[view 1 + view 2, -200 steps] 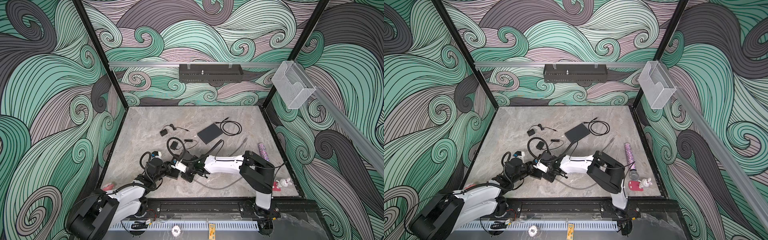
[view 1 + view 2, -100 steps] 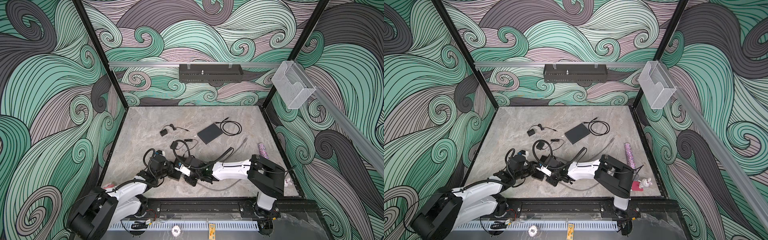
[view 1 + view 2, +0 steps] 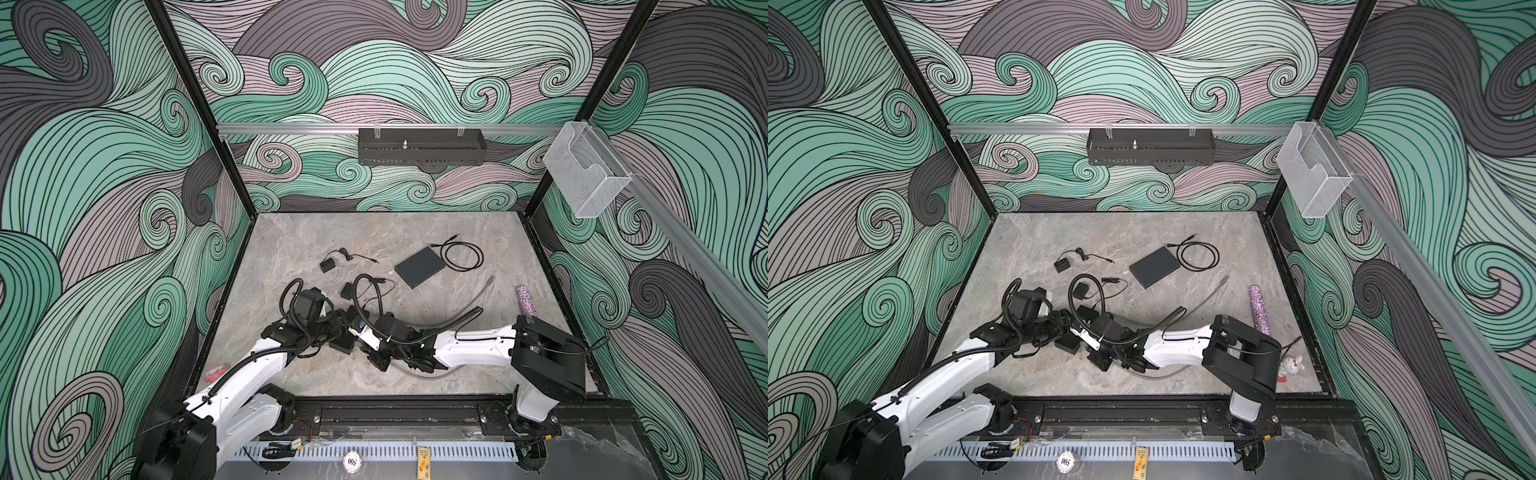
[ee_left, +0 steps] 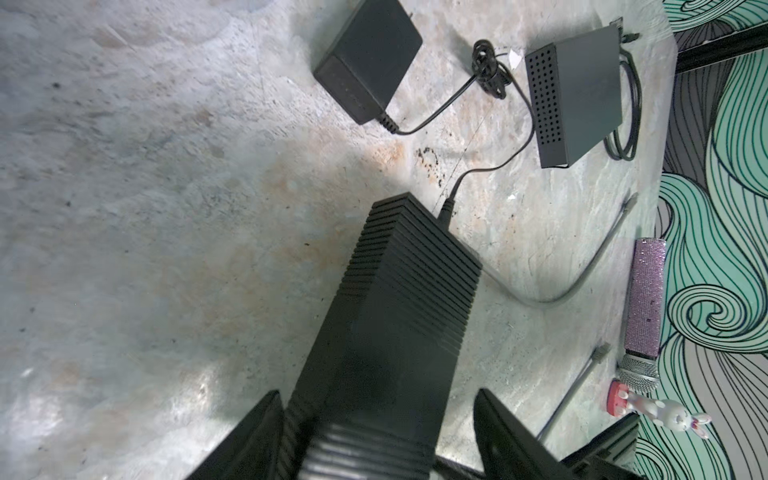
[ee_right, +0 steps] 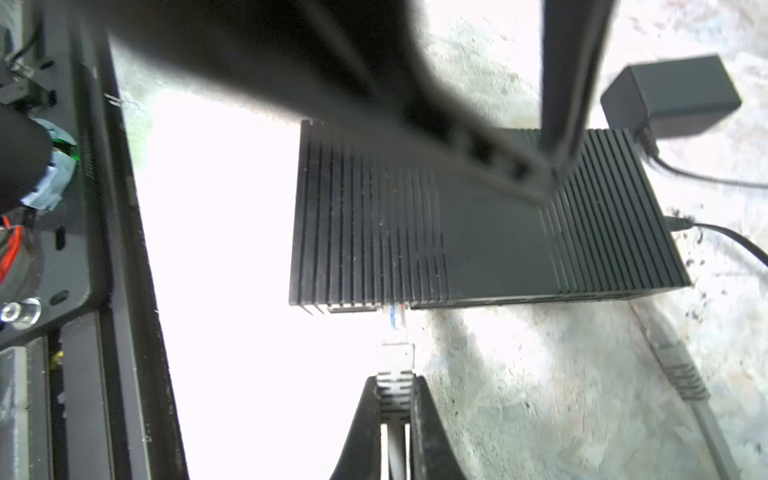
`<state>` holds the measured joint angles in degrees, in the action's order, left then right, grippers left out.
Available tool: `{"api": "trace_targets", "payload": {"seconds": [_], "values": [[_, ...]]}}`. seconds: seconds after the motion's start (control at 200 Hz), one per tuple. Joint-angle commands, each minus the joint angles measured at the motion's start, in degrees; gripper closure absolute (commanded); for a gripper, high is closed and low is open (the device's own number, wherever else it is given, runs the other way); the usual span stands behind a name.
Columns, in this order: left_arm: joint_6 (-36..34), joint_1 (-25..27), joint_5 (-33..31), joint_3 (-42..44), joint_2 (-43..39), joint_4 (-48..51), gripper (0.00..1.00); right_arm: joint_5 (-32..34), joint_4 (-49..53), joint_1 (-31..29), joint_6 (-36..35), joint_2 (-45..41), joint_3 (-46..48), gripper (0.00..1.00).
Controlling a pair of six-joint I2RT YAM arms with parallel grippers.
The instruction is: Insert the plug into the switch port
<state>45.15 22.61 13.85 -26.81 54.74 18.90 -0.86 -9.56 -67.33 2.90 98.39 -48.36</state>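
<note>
Harsh white glare, blurry near foreground

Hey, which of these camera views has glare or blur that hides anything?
Right wrist view: the table beside the switch is blown out white, and a blurred dark finger overlaps the switch. Left wrist view: the switch's near end is soft. Both top views: even, sharp.
</note>
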Motion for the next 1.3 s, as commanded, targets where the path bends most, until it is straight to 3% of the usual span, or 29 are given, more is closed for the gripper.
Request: {"api": "trace_targets", "payload": {"seconds": [0.0,0.645,0.946,1.081,1.176,1.296], "values": [[-1.0,-0.6,1.5,-1.2,-2.8,4.3,0.26,1.9,-1.4,-0.2,1.3,-0.6,1.6,1.00],[-2.0,-1.1,2.6,4.4,-13.3,1.6,0.28,0.4,4.1,-4.0,-1.9,2.3,1.8,0.99],[-4.4,-1.2,4.2,2.6,-12.4,0.1,0.25,1.8,10.3,-3.5,-6.3,-5.9,2.3,0.68],[-5.5,-1.9,4.7,-0.8,-10.7,0.4,0.25,-1.1,14.8,0.8,-6.9,-12.0,1.9,0.64],[-6.2,-3.2,6.3,-3.1,-9.7,0.5,0.25,-7.4,16.6,7.1,-6.8,-15.7,1.8,0.63],[-7.6,-4.9,8.3,-6.8,-8.3,1.5,0.25,-10.7,17.0,15.0,-6.3,-19.0,1.7,0.60]]}}
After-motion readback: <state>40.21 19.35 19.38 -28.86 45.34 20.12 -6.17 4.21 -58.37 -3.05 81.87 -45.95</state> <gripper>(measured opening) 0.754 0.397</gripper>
